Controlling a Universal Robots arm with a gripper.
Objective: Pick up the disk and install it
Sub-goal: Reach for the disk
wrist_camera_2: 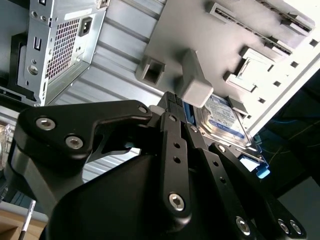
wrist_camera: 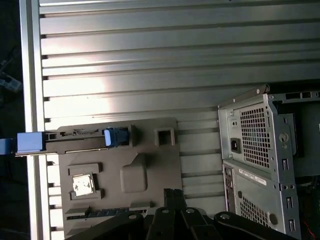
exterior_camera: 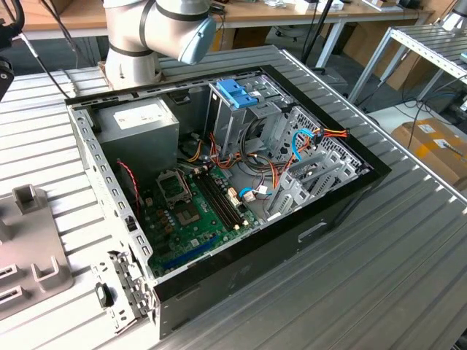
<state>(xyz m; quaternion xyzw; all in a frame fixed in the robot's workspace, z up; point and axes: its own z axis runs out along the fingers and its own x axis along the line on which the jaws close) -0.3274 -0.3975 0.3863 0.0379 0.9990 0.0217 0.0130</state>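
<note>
Electronics workshop: ribbed metal bench (exterior_camera: 408, 240), opened computer case (exterior_camera: 292, 248)

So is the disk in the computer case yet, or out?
Out. In the first wrist view the disk stands on edge in the grey holder plate, on the slatted table beside the computer case.

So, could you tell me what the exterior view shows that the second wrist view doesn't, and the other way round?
Exterior view: the arm and the inside of the case, with the motherboard and blue bracket. Second wrist view: the gripper and, near it, the disk, label visible, at the edge of the fixture. Both: the grey fixture and the case, which the wrist view sees from its rear.
</note>
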